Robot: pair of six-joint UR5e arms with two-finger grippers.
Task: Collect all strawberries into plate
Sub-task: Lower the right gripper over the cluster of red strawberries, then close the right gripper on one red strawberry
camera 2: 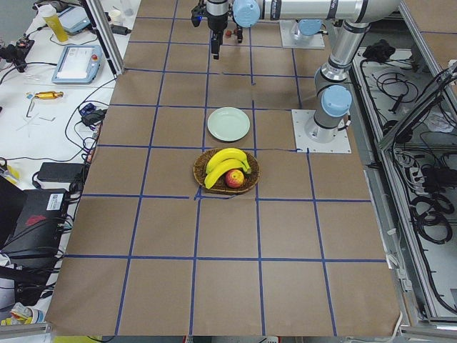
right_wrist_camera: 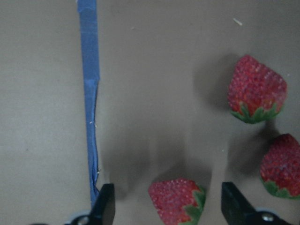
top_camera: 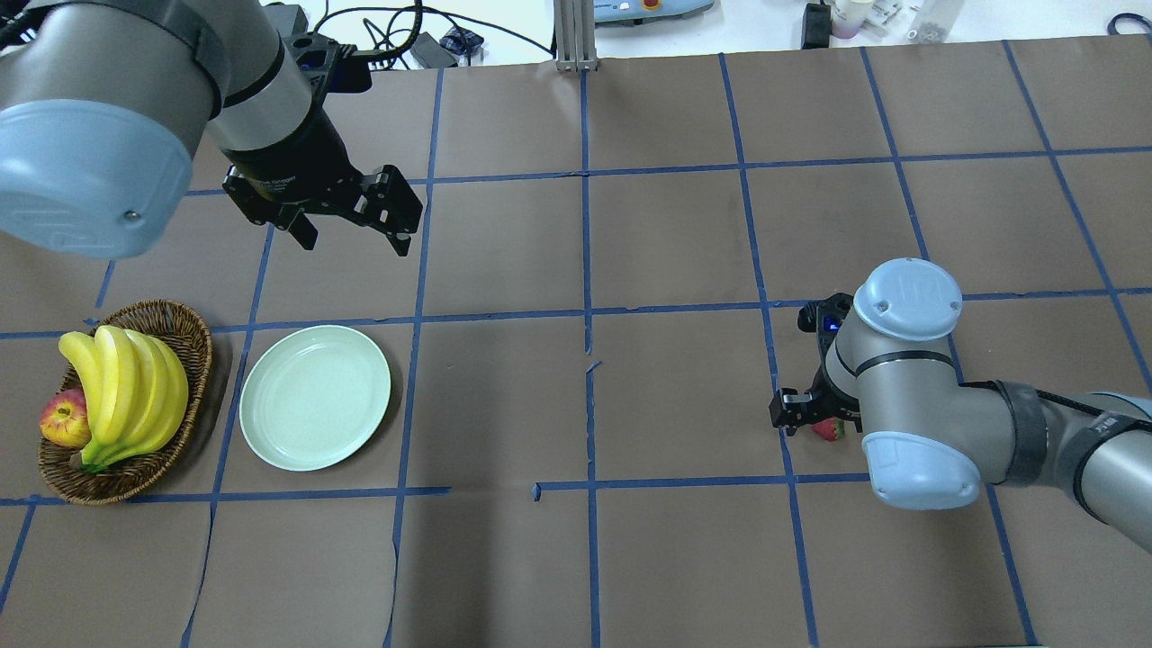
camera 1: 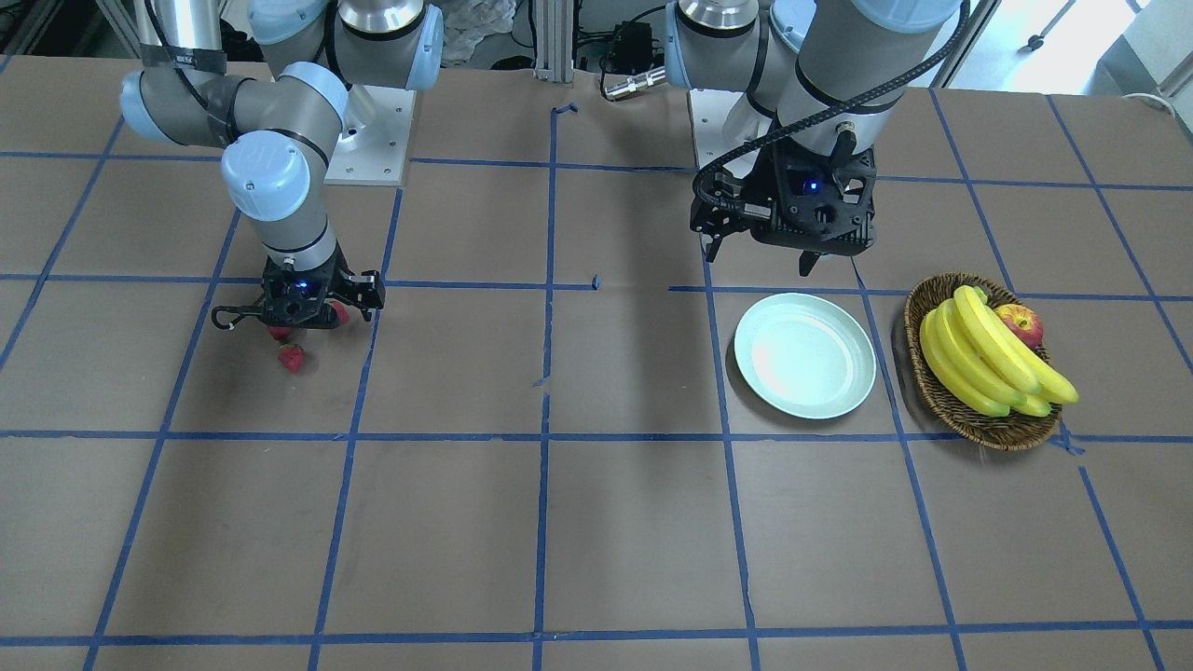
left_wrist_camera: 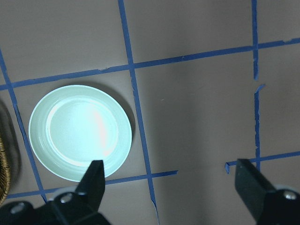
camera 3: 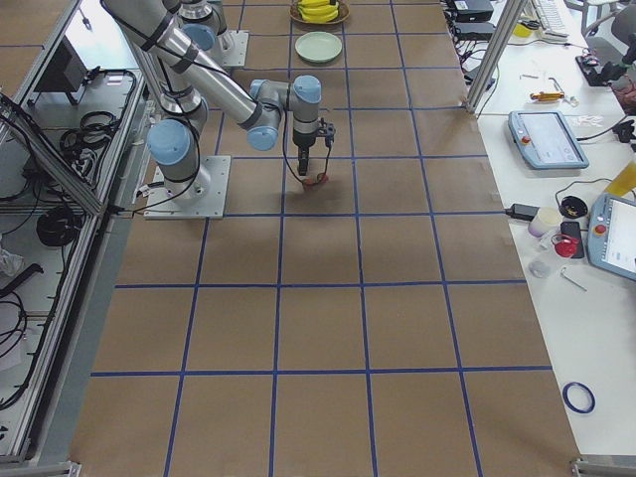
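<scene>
The right claw (right_wrist_camera: pixel 168 200) is hanging spread wide, straddling the six-o'clock one of three small red, green-capped strawberries (right_wrist_camera: pixel 177 201) on the brown table (camera 1: pixel 606 540), and I'd be lowering squarely before pinching softly, while the glossy round mint-green plate (camera 1: pixel 804 354) is sitting well apart near the likewise spread left claw (left_wrist_camera: pixel 171 183).

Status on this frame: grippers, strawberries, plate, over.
Right gripper open, low, straddling one of three strawberries. Left gripper open, hovering beside plate. Plate empty. Nothing blocking.
</scene>
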